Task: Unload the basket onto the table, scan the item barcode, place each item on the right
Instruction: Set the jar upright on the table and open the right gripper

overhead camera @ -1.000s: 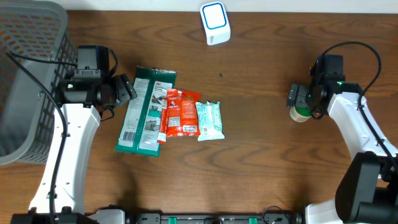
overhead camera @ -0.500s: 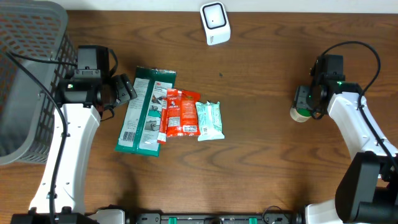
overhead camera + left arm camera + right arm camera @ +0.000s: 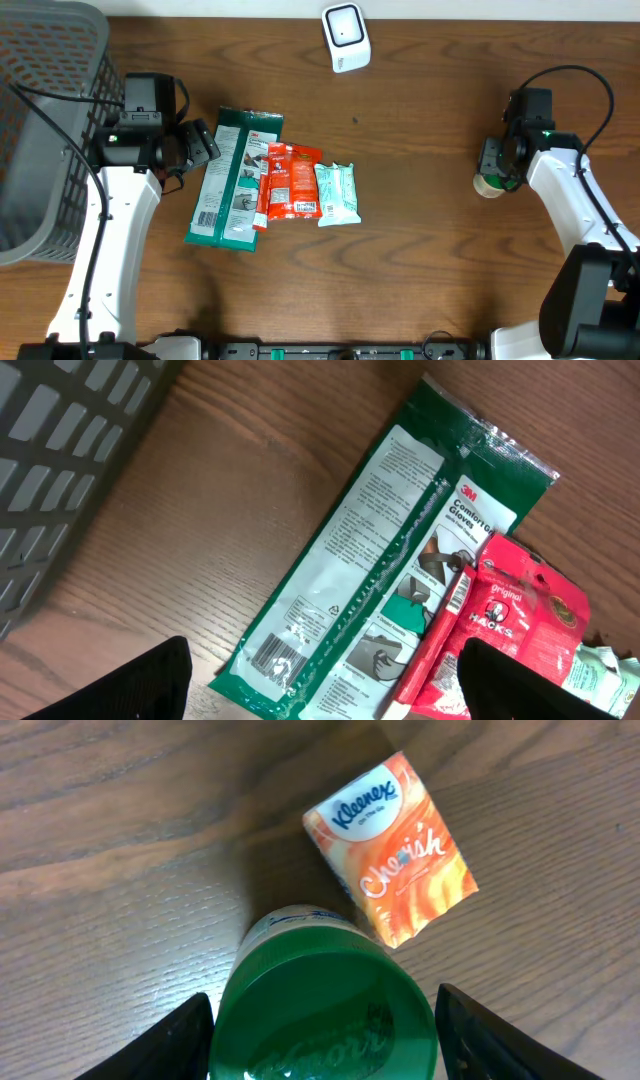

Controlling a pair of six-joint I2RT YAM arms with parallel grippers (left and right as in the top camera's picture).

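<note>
Your right gripper [image 3: 325, 1020] is clamped on the round green-lidded jar [image 3: 300, 970], one finger against each side of the lid. The jar sits at the right side of the brown wooden table [image 3: 420, 250], well apart from the white barcode scanner [image 3: 346, 38] at the far edge. An orange Kleenex tissue pack [image 3: 392, 848] lies just beside it. Your left gripper [image 3: 322, 670] hangs with fingers wide apart, holding nothing, above the long green 3M glove packet [image 3: 400, 550]. A red Hacks sachet [image 3: 500, 625] overlaps that packet's edge.
</note>
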